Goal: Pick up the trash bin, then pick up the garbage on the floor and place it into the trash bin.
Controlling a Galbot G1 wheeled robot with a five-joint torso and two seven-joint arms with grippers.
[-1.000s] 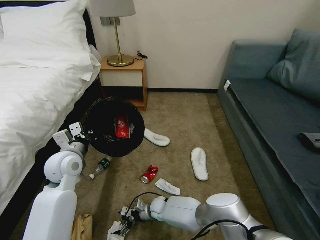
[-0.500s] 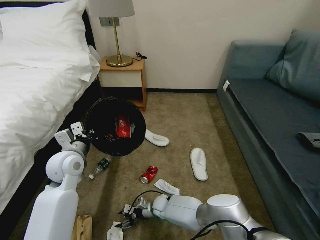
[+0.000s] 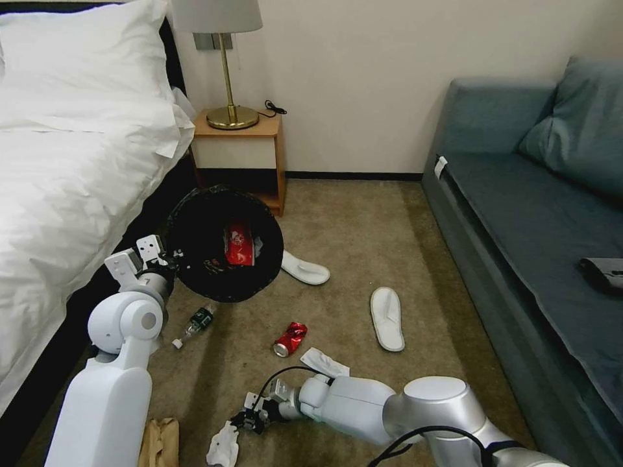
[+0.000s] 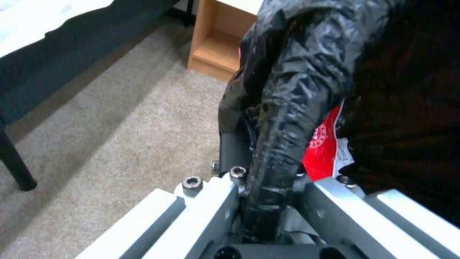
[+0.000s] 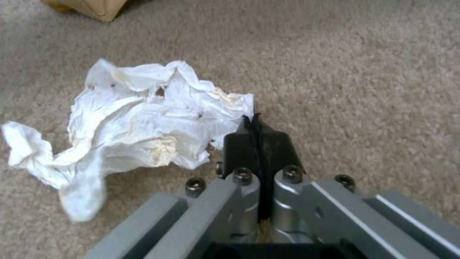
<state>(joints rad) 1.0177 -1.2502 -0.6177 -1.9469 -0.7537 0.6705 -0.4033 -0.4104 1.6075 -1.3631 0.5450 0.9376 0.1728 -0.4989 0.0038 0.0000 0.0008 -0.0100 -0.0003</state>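
Since a second ago my right tool point(image 3: 250, 420) has closed by the crumpled tissue point(image 3: 222, 446), which now lies loose on the carpet point(image 3: 363, 246) just beside it; in the right wrist view the black pads point(image 5: 256, 145) are pressed flat together with nothing visibly between them, the tissue point(image 5: 139, 126) off to one side. My left tool point(image 3: 152, 259) is largely hidden behind its own wrist, but the left wrist view shows it clamped on the bag-lined rim of the trash bin point(image 4: 287, 108), held tilted beside the bed point(image 3: 58, 162). Inside the trash bin point(image 3: 195, 227) I see a red-and-white wrapper point(image 3: 237, 244). The brown paper bag point(image 3: 160, 442) is cut off at the frame edge.
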